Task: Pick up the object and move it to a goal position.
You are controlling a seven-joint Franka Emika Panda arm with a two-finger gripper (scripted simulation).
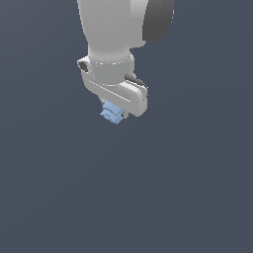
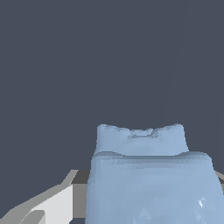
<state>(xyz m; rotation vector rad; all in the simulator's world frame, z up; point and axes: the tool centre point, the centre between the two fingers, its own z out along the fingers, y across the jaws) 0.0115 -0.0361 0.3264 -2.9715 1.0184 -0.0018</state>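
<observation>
The object is a small light-blue blocky chunk [image 1: 112,113]. In the exterior view it sticks out just below the white hand of the arm, near the upper middle of the picture. My gripper [image 1: 114,111] is shut on it, and the hand hides most of the fingers. In the wrist view the object [image 2: 148,175] fills the space between the fingers, with one grey-white finger [image 2: 57,203] showing beside it. The object hangs in the air, with no surface touching it.
Only a plain dark blue-grey background shows in both views. The white arm and its dark joint [image 1: 158,20] take up the upper part of the exterior view. No goal marker shows.
</observation>
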